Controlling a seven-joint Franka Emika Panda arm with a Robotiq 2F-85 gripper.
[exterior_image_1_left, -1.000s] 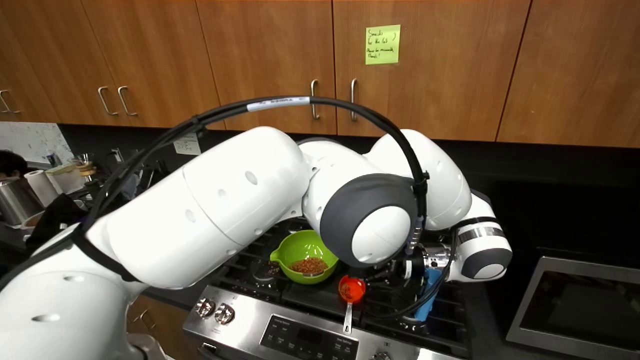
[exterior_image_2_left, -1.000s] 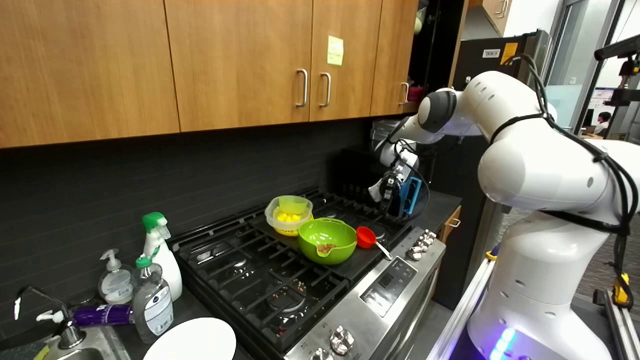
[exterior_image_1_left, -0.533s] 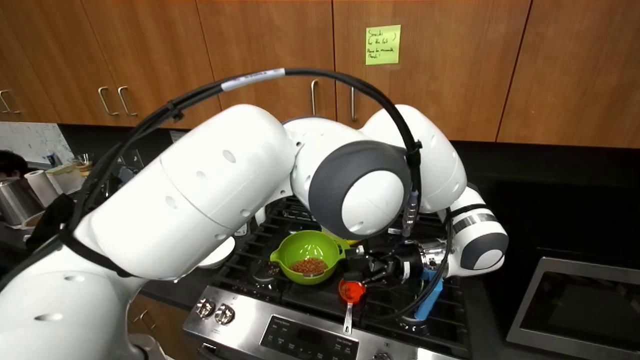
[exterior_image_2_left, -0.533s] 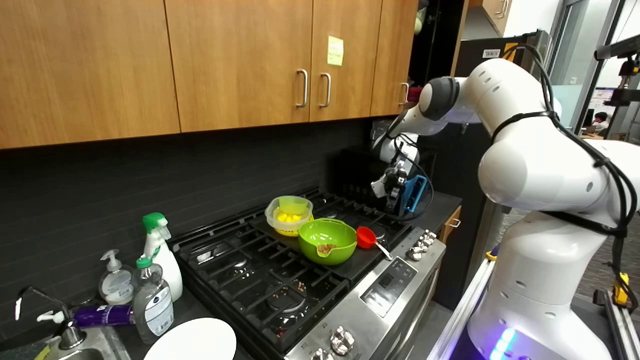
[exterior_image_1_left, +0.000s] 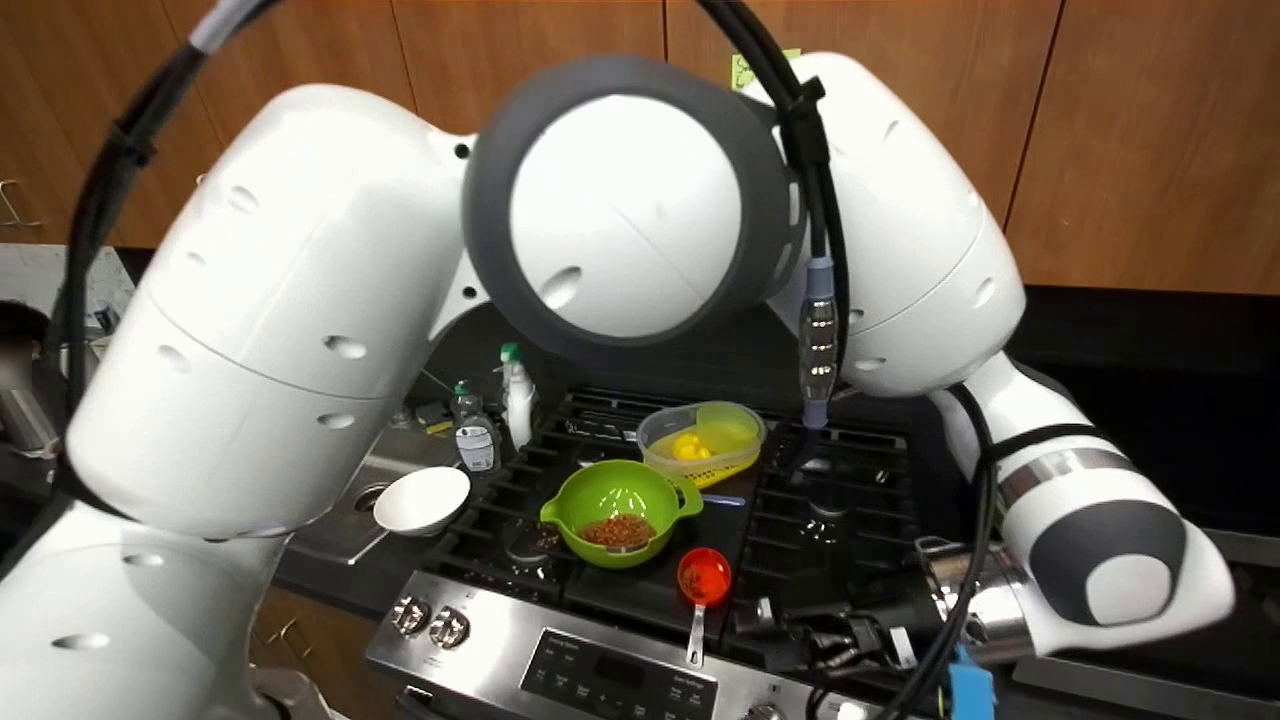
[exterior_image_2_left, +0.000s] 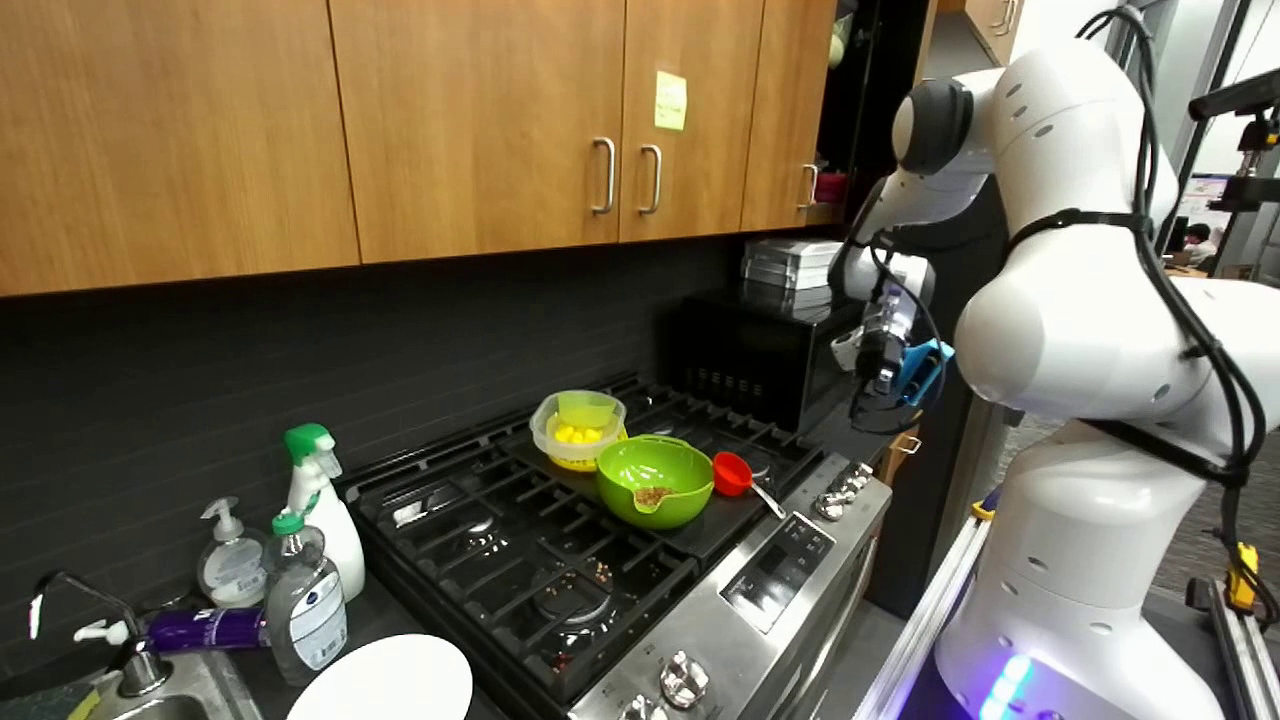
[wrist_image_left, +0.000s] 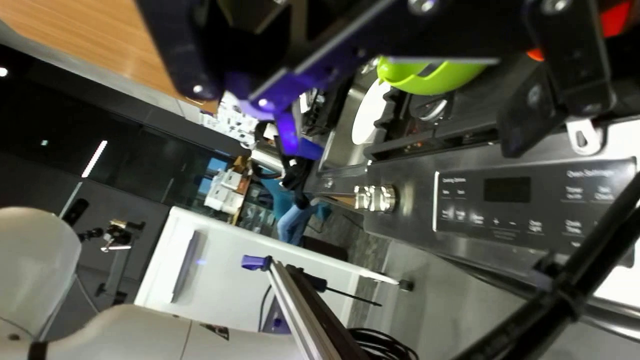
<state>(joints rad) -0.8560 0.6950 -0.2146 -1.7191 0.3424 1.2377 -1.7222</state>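
The pincer is spread wide with nothing between its fingers, hanging in the air near the stove. The black cable beside it probably calls for slack in any turn. Nearest is the red measuring cup, on the stove and apart from the fingers; just beside the cup sits the green bowl, so slow travel above both rims seems wise.

The gripper hangs at lower right, with a red measuring cup and green bowl toward lower centre.
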